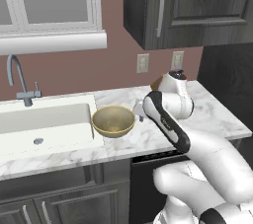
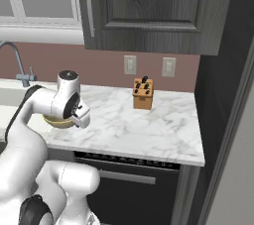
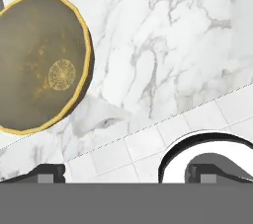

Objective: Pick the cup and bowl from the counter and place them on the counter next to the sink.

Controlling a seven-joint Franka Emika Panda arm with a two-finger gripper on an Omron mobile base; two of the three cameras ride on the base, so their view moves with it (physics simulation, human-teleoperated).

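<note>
Just beside the sink rim sits the bowl, bare counter rightward; hand spread, empty.

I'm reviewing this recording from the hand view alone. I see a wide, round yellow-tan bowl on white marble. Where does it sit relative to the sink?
Observer: The wide yellow-tan bowl stands on the white marble counter, right beside the right edge of the pale rectangular sink.
Operator: What else stands on that counter?
Observer: A small wooden knife block stands near the back wall, off to the right of the bowl and well apart from it.
</note>
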